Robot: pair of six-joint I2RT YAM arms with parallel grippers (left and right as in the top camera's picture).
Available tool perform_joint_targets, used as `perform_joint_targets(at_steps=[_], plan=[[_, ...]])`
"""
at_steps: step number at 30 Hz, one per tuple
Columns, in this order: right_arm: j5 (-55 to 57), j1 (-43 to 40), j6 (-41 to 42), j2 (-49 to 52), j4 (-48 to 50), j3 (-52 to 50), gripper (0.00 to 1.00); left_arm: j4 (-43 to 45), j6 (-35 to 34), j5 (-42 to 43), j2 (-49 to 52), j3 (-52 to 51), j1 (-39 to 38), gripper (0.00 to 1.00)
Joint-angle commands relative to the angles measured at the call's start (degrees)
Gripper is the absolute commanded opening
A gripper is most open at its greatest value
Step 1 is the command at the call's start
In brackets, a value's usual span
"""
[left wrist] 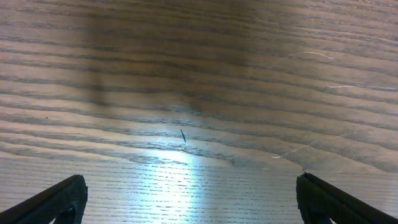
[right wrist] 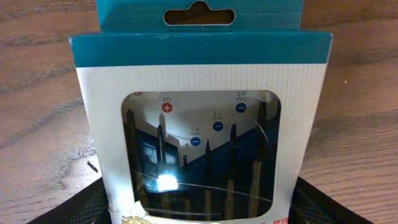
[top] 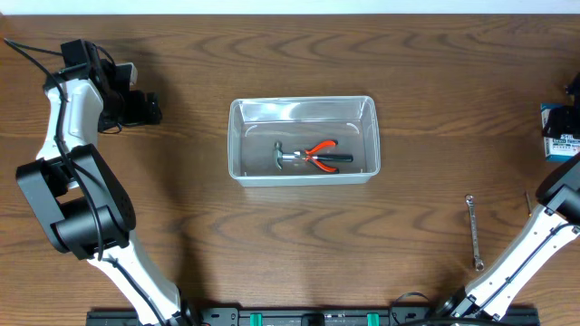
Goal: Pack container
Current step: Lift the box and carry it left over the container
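Left gripper (top: 145, 109): far left of the table (top: 181, 235), over bare wood. In the left wrist view, the left gripper (left wrist: 189, 202) has its jaws spread wide. Only the two dark fingertips (left wrist: 56, 199) show, at the bottom corners. Nothing between them but wood grain and a bright glare patch. Holding nothing.

Container (top: 304, 140): clear tub, upright on the table, well apart from the left jaws and on their side toward the right arm. Roughly midway between the two grippers; neither touches it.

Inside the container: red-handled pliers (top: 323, 156), lying flat. A grey metal tool (top: 285, 156) lies just beside the pliers' nose, touching or nearly so. It looks like a small hammer.

Wrench (top: 473, 232): slim, silver, flat on the wood, outside the container. It lies near the right arm and clear of the right jaws.

Box (top: 562, 131): blue-and-white, at the right edge of the overhead view. In the right wrist view, the box (right wrist: 199, 68) fills the space between the jaws, hanger tab away from the wrist. Its window shows a row of small screwdrivers (right wrist: 208, 168).

Right gripper (right wrist: 199, 202): partly open, with dark fingers (right wrist: 78, 208) against the box's two side edges. No gap is visible on either side, so the jaws are closed onto the box.
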Motion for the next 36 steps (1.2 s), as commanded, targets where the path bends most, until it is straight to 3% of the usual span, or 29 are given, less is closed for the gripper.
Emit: perform_joint_targets(at_steps=[1, 7, 18, 28, 36], plan=[[0.4, 2.7, 1.1, -0.1, -0.3, 1.2, 0.55, 0.0, 0.3, -0.5, 0.3, -0.2, 0.0, 0.98], [0.3, 6.2, 1.1, -2.1, -1.5, 4.0, 0.54, 0.0, 0.3, -0.5, 0.3, -0.2, 0.0, 0.98], [-11.3, 15.9, 1.1, -10.6, -5.7, 9.4, 0.47, 0.0, 0.3, -0.5, 0.3, -0.2, 0.0, 0.98], [-11.6, 30.8, 1.1, -20.2, -7.8, 9.4, 0.48, 0.0, 0.3, -0.5, 0.3, -0.2, 0.0, 0.98], [-11.5, 44.7, -1.6, -22.0, -10.7, 9.4, 0.48, 0.0, 0.3, -0.5, 0.3, -0.2, 0.0, 0.98]])
